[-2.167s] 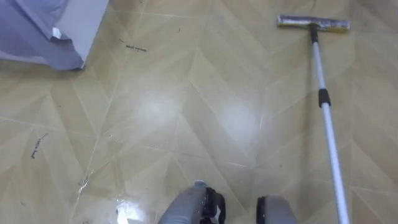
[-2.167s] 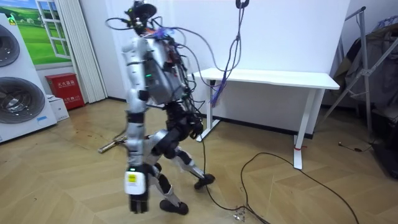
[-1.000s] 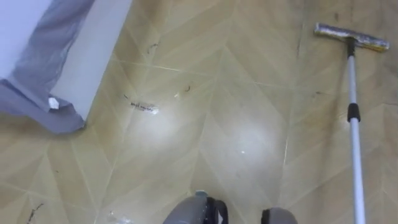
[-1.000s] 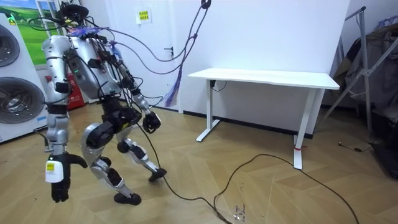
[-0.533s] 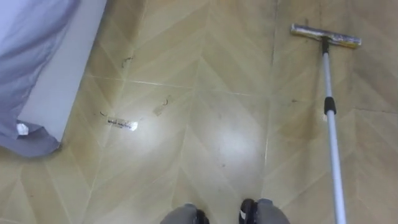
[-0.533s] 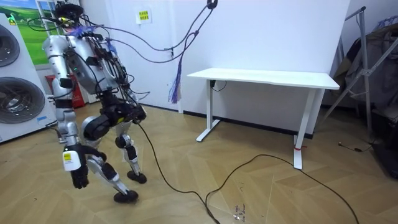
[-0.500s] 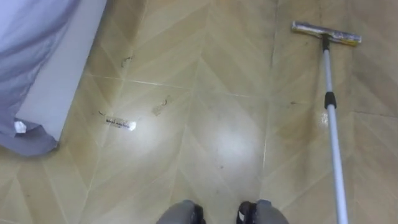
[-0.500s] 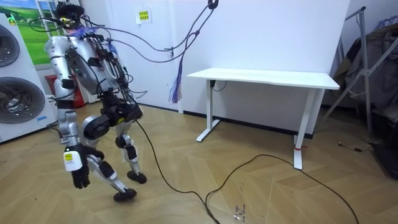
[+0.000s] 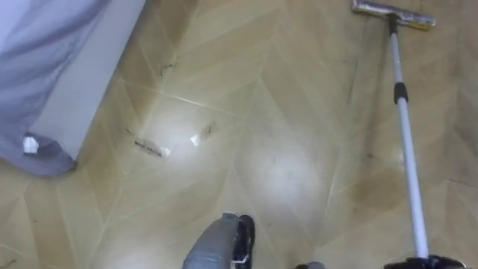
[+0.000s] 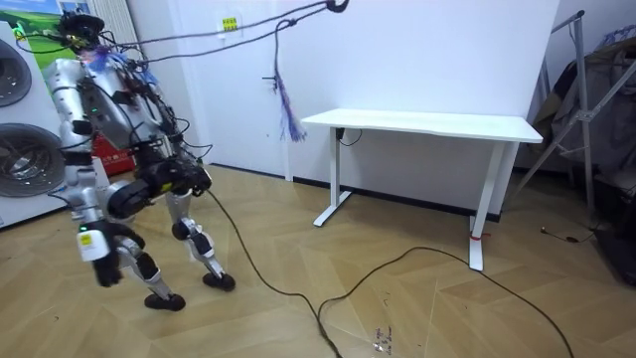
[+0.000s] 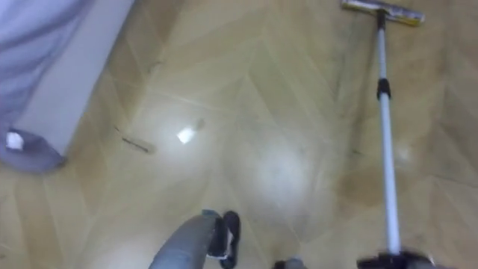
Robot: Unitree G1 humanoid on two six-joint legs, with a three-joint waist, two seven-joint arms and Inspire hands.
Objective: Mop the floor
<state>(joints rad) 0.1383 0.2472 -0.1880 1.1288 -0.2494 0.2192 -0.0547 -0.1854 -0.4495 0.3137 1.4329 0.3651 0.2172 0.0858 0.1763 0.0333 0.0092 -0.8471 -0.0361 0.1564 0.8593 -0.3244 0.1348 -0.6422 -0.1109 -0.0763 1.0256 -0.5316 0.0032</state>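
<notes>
The mop lies out ahead of me on the wooden floor. Its flat head (image 9: 392, 13) is at the top right, and the white pole (image 9: 407, 149) with a black collar runs back toward me. At the lower right edge my right hand (image 9: 422, 263) shows as a dark shape closed round the pole's near end. In the room view I stand mid-stride at the left, near the washing machines. My left hand (image 10: 99, 267) hangs low beside my leg there, blurred.
A white piece of furniture draped with grey cloth (image 9: 45, 82) fills the upper left. Dark scuffs and a small pale scrap (image 9: 153, 148) mark the floor beside it. Washing machines (image 10: 25, 149), a white desk (image 10: 427, 124) and a metal stand (image 10: 586, 99) stand around the room.
I have walked toward the room view's left, closer to the washing machines. The eye view has shifted. The mop head now sits at the top edge and my right hand shows at the bottom.
</notes>
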